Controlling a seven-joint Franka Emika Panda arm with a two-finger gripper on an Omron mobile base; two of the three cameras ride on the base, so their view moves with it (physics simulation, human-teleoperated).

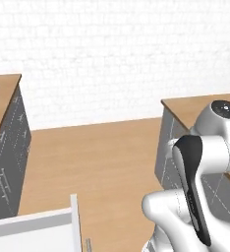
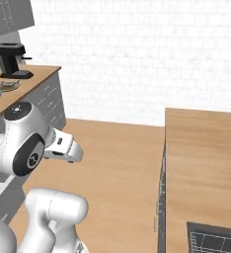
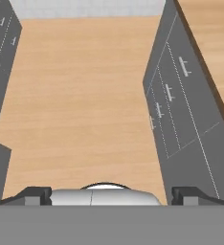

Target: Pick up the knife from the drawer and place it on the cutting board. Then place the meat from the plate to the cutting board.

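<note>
So in the left base view the white arm (image 1: 198,167) is folding up at lower right, and the drawer (image 1: 36,229) is sticking out open at the bottom left; can't tell what's inside from here; grey cabinets (image 1: 9,147) are lining the left wall under a wooden surface (image 1: 4,96), and another wooden surface (image 1: 200,106) is sitting behind the arm. Right base view: the arm is hanging at lower left over the wood floor (image 2: 117,163); a black coffee machine (image 2: 11,59) is standing far off on the left surface; a dark hob corner (image 2: 213,237) is poking in at lower right. Hand view: the pincer (image 3: 106,196) is hanging released, tips wide apart, nothing between them; floor straight ahead, cabinet fronts (image 3: 181,110) running off to its right.
</note>
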